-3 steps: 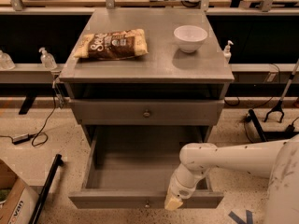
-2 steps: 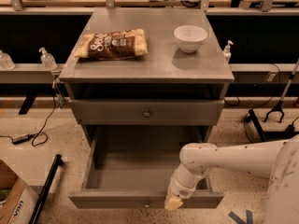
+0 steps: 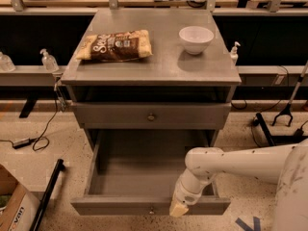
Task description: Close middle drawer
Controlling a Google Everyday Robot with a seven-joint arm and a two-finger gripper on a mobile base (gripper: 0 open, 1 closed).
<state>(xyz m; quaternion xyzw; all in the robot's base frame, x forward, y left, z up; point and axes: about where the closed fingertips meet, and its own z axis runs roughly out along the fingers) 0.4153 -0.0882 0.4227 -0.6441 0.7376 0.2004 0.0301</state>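
The middle drawer [image 3: 144,170] of the grey cabinet is pulled far out and empty. Its low flat front panel [image 3: 115,206] runs along the bottom of the camera view, with a small brass knob [image 3: 152,210] at its centre. My white arm reaches in from the right. My gripper [image 3: 177,209] points down at the front panel, just right of the knob, touching or nearly touching the panel's top edge. Above, the taller-fronted top drawer [image 3: 151,115] with its own knob is pushed in.
On the cabinet top [image 3: 192,69] lie a brown chip bag [image 3: 115,46] and a white bowl [image 3: 196,38]. A cardboard box [image 3: 13,207] and a black pole [image 3: 47,195] are on the floor at left. Black tools [image 3: 284,114] and cables lie at right.
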